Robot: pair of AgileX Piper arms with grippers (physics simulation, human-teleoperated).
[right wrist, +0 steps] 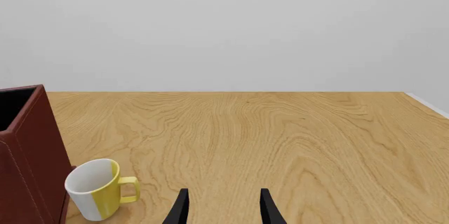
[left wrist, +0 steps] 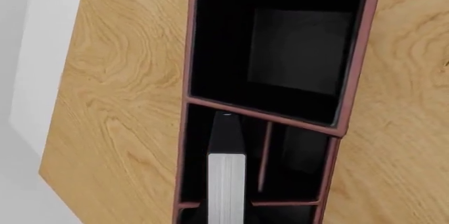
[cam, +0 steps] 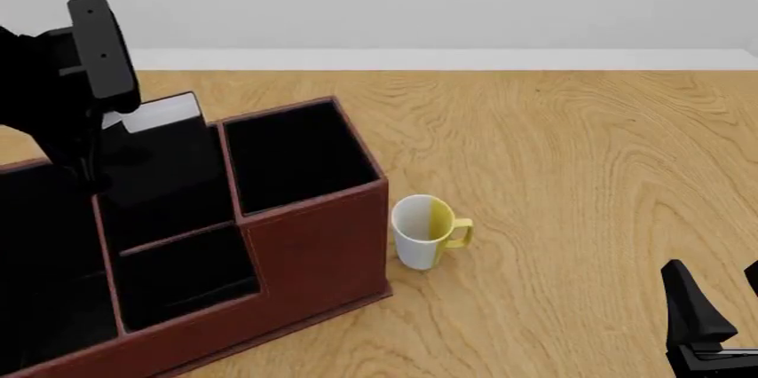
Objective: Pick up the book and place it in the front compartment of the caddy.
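Far left in front view, the left arm [cam: 71, 85] hangs over the caddy [cam: 319, 245], its gripper hidden behind the arm's bulk, so can't tell how wide the jaws are or if they grip anything. The book [cam: 166, 143] stands upright w/ its lower part down in a narrow black-lined slot [cam: 177, 209] next to the big square slot [cam: 296, 156], white top edge poking above the rim beside the arm. Left wrist view looks straight down: book [left wrist: 226, 179] page edges up, inside the narrow slot [left wrist: 203, 150], a thin partition [left wrist: 264, 155] alongside, square slot [left wrist: 281, 45] beyond; dark fingertips seen at the bottom edge, either side of the book. Mid-table, just beside the caddy's corner, a white/yellow mug [cam: 424, 231] stands upright, handle pointing away from the box. Bottom right, the right gripper [cam: 716, 303] sits well apart, fingers spread open, holding nothing; wrist view confirms [right wrist: 223, 205].
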